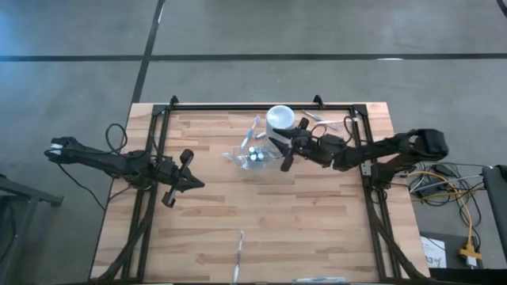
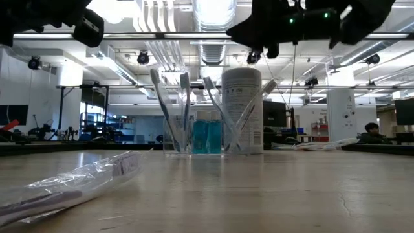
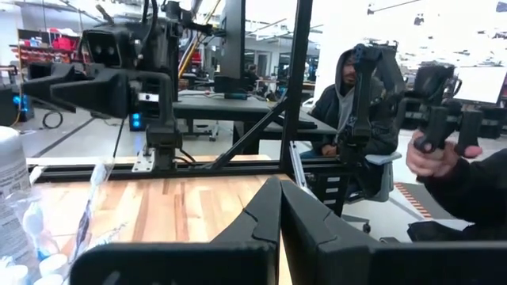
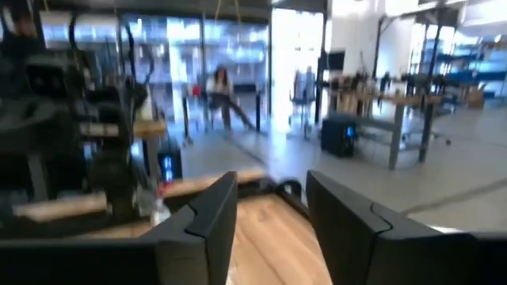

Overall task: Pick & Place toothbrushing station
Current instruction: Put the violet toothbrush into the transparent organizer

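1. High view: left gripper [image 1: 188, 170] hovers over the left-middle of the wooden table [image 1: 317, 229], fingers closed together, grasping nothing. Right gripper [image 1: 283, 150] sits just right of the clear holder [image 1: 252, 157], beside the white cup [image 1: 280, 118]; fingers spread apart, grasping nothing. Holder and cup stand at the table's rear centre, touching or nearly so. A wrapped toothbrush [image 1: 238, 255] and another wrapped item lie near the front edge, well apart from the rest.
2. Low view: clear holder [image 2: 194, 139] holds upright toothbrushes [image 2: 183, 103] leaning outward and two teal tubes [image 2: 207, 137]; white cup [image 2: 242, 110] stands right against it. Wrapped toothbrush [image 2: 71, 181] lies in the left foreground. Dark arm parts hang overhead.
3. Left wrist view: left gripper [image 3: 279, 218] fingers pressed together, empty. Holder corner with tube caps [image 3: 36, 257] at the edge. A person [image 3: 348, 103] sits beyond the table; another person's hand [image 3: 434, 152] grips a handle.
4. Right wrist view: right gripper [image 4: 271, 210] fingers apart, nothing between them, table plank below.
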### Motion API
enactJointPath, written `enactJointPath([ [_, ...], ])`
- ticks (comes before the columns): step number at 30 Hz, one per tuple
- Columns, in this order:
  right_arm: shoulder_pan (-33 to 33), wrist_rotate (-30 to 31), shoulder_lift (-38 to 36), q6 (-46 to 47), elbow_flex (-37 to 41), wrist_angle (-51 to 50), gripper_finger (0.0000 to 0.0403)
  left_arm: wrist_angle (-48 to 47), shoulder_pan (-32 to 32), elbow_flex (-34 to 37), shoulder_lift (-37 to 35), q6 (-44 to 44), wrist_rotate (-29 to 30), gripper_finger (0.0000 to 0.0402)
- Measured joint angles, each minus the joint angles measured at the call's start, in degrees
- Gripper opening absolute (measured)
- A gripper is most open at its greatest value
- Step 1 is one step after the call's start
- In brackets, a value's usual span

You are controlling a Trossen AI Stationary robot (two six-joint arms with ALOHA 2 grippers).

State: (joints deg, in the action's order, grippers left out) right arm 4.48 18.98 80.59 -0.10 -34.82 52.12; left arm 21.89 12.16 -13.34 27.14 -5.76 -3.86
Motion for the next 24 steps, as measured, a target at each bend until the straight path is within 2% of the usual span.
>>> enactJointPath([
  [5,-1.0,-0.1,-3.4,-0.2,-6.7,-20.0,0.0074,-0.2,0.0,0.4,0.2,1.4,0.8,0.0007],
  [9,-1.7,-5.8,-2.3,-1.5,-12.6,-27.4,0.0017,-0.4,0.0,0.4,0.3,1.3,2.7,0.0007],
  [12,-1.6,-8.1,0.6,0.8,-17.7,-33.3,0.0013,-1.1,0.0,0.5,0.4,0.0,4.0,0.0007],
  [17,-1.6,-8.1,8.6,1.1,-26.9,-41.3,0.0012,-1.4,0.0,0.5,0.4,-0.2,4.0,0.0007],
  [24,0.4,-6.5,20.4,1.4,-45.1,-58.4,0.0012,-3.0,0.0,0.5,0.4,0.0,4.8,0.0007],
])
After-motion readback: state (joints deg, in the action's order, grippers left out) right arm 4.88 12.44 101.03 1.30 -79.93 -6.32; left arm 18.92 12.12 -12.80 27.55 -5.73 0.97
